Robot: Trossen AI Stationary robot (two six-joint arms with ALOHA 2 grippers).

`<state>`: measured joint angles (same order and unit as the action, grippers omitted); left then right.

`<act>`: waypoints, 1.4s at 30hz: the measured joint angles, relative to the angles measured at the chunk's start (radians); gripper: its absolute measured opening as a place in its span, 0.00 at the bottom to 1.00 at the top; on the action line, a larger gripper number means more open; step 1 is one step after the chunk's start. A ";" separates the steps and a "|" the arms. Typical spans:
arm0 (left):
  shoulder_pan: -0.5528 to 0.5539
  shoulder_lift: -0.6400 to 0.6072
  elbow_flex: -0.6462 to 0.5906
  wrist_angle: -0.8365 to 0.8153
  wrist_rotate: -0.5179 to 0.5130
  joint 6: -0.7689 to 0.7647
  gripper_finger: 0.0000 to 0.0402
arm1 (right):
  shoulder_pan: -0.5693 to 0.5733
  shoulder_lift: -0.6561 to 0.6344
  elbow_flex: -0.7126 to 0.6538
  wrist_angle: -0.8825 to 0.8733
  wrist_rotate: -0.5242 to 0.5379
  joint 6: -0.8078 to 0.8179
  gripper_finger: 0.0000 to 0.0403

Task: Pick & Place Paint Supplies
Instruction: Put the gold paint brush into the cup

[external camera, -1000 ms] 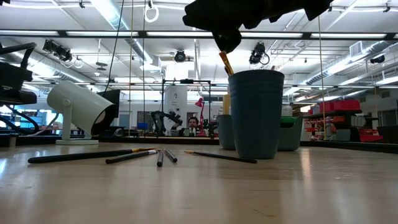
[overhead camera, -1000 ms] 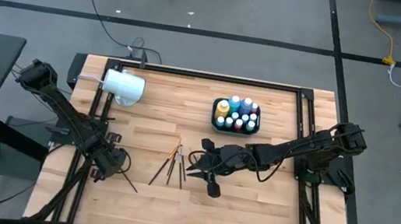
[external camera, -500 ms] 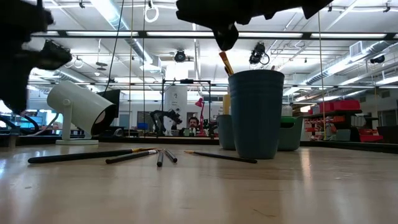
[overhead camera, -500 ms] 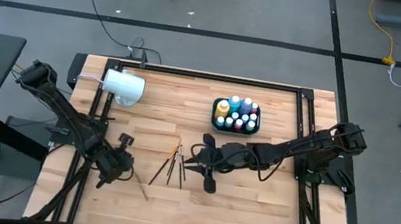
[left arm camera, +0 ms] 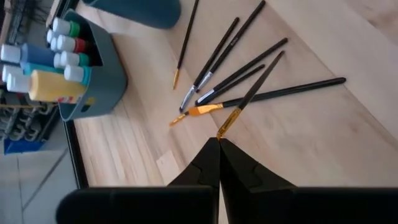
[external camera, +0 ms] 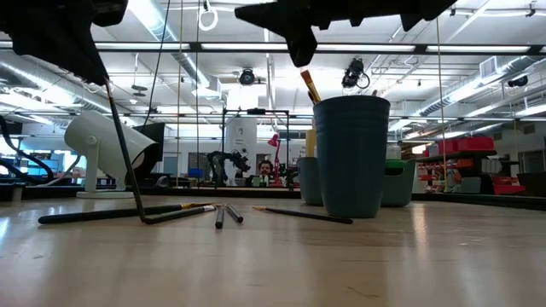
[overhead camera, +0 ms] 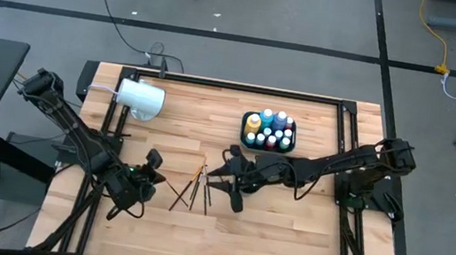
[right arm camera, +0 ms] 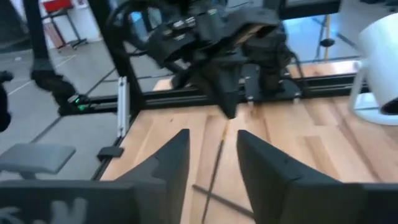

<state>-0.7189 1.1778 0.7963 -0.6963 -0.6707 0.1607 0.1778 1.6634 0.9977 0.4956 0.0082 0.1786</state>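
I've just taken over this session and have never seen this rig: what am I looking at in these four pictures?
Two dark robot arms work at a wooden table. One picture looks straight down from above, one looks level across the tabletop, and the other two come from a camera on each arm's wrist.

On the table are a small white lamp, a caddy of paint bottles, a dark cup with a brush standing in it, and several loose brushes.

The left gripper is shut on one brush, which hangs tilted with its end at the tabletop. The right gripper is open, holds nothing and hovers over the table near the loose brushes.
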 joint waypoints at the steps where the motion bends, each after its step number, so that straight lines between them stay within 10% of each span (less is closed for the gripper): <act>1: 0.000 0.000 0.000 0.004 0.000 0.006 0.01 | -0.007 0.000 0.000 0.003 0.000 0.005 0.37; 21: 0.000 -0.001 0.000 0.012 0.001 -0.015 0.01 | -0.063 0.361 0.438 -0.373 -0.124 0.034 0.44; 42: 0.001 -0.002 0.001 0.094 -0.073 0.003 0.01 | -0.071 0.526 0.578 -0.255 -0.242 0.093 0.44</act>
<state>-0.7181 1.1763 0.7974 -0.6022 -0.7435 0.1639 0.1066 2.1891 1.5753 0.2405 -0.2334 0.2718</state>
